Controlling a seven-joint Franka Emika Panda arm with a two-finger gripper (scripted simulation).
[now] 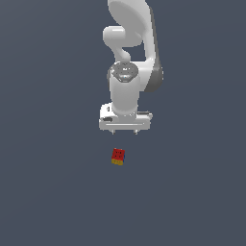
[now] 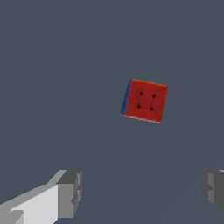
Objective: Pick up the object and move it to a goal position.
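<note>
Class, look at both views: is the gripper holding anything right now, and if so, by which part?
Nothing is held. The gripper is open and empty, fingers spread wide. The cube lies apart from them on the floor, untouched.

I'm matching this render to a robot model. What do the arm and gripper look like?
The arm is glossy white with rounded links, dark grey joint seams and a grey cap. The gripper has a white box-shaped body; its fingers are white with blocky grey pads. No cables or markings show.

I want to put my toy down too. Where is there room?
Nearly everywhere: the grey floor is bare on both sides of the little cube. The only busy spot is the cube and the open claw above it.
</note>
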